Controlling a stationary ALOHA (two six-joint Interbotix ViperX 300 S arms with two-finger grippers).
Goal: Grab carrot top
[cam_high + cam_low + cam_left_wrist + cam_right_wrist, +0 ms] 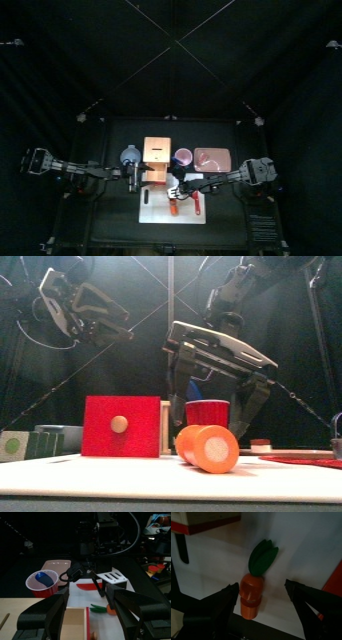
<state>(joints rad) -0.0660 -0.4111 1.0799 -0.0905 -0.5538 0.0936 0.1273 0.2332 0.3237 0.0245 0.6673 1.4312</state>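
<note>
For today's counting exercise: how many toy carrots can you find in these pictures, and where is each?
1. The toy carrot lies on the white mat, between the open right gripper jaws, green top pointing away. Others may be hidden behind the red box.

No writing, label, brand, number or sign can be read in any of the views.
</note>
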